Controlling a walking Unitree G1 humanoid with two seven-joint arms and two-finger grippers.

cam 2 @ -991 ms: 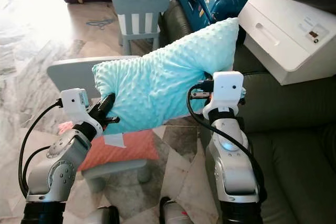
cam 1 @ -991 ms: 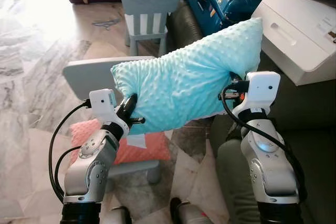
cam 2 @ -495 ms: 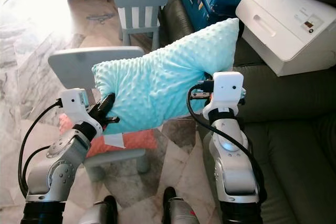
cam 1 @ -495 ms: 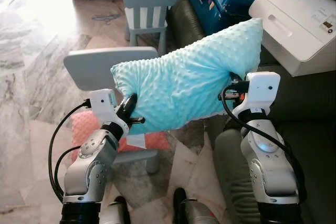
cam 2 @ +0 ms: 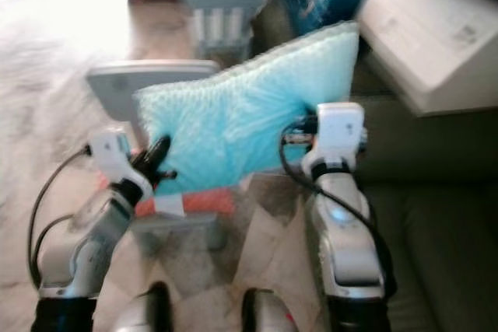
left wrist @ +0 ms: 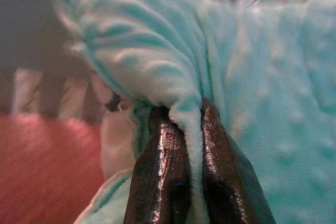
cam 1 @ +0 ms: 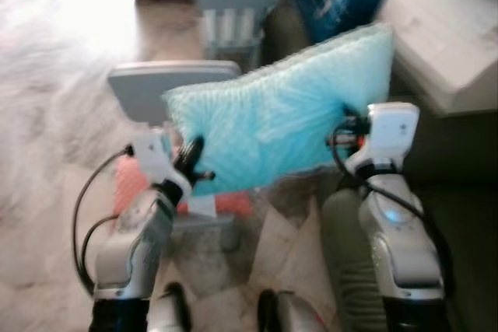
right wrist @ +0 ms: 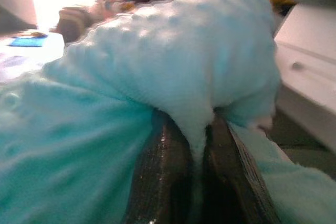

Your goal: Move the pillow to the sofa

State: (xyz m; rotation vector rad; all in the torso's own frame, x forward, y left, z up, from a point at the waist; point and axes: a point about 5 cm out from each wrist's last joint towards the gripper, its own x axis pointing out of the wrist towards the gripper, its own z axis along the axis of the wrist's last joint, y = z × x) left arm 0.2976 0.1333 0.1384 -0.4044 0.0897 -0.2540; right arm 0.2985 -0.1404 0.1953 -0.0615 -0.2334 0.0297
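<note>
1. Left wrist view: the left gripper pinches a fold of the turquoise pillow, so that end cannot sag.
2. The pillow hangs between both arms, above the small grey chair.
3. The right gripper is clamped on the other edge, nearest the dark sofa, where it probably goes.

Dimpled aqua pillow aloft, tilted, right corner highest, pinched at both ends, beside grey-green sofa.
</note>
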